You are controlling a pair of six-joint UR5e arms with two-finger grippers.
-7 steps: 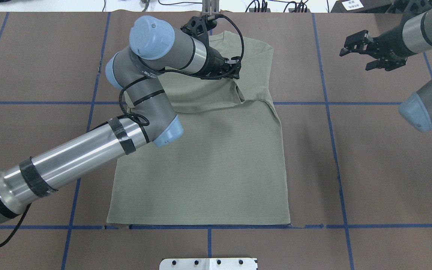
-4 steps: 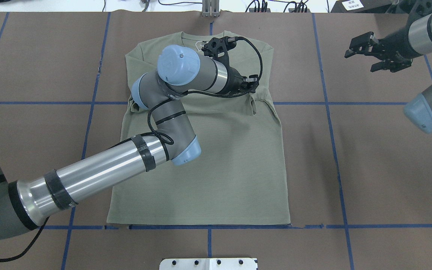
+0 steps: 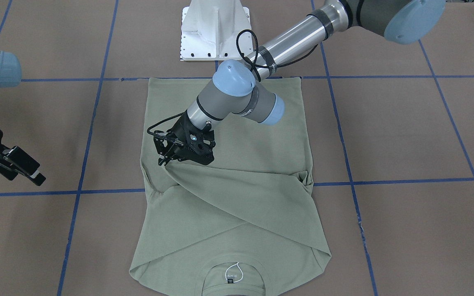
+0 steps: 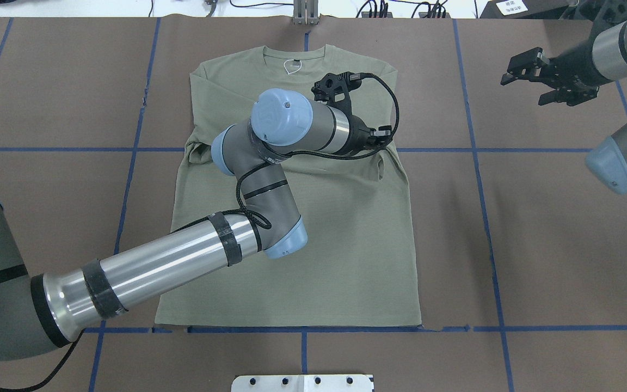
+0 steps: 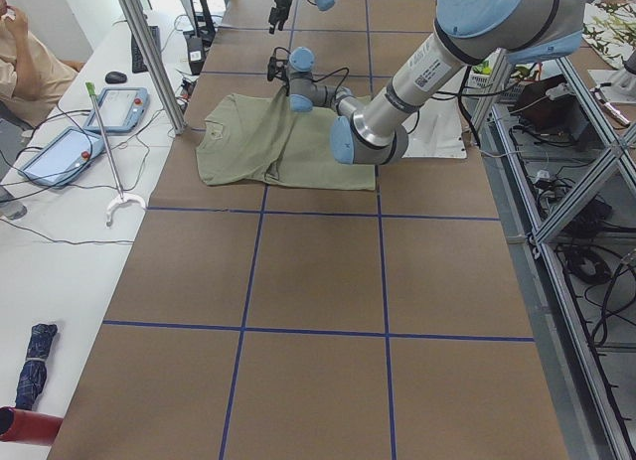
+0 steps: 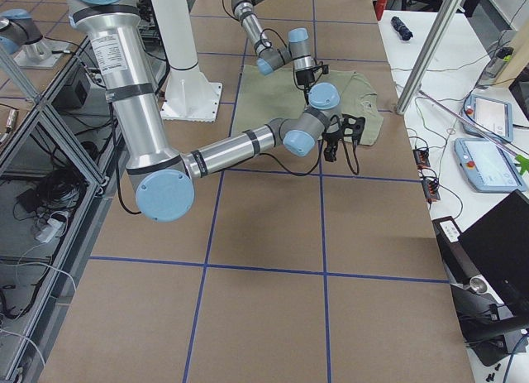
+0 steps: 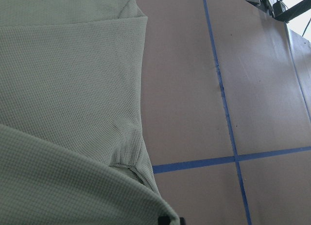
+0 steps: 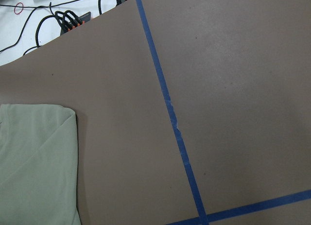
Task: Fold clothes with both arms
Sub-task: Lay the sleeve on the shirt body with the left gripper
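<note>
Shirt [image 4: 319, 261] spread flat on brown tabletop [image 4: 564, 218], collar [image 4: 294, 51] at far edge from robot. Left fingers [image 3: 166, 157] closed on end of one sleeve [image 3: 241, 193], drawn diagonally across chest, a little above the cloth. Right fingers [image 4: 526, 59] spread wide over tabletop, well apart from shirt, on robot's right.

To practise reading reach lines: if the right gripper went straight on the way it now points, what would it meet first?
Probably the brown table cover, near a blue tape line and beside the sage-green shirt. The right gripper hangs above it with jaws open, but depth is unclear.
</note>
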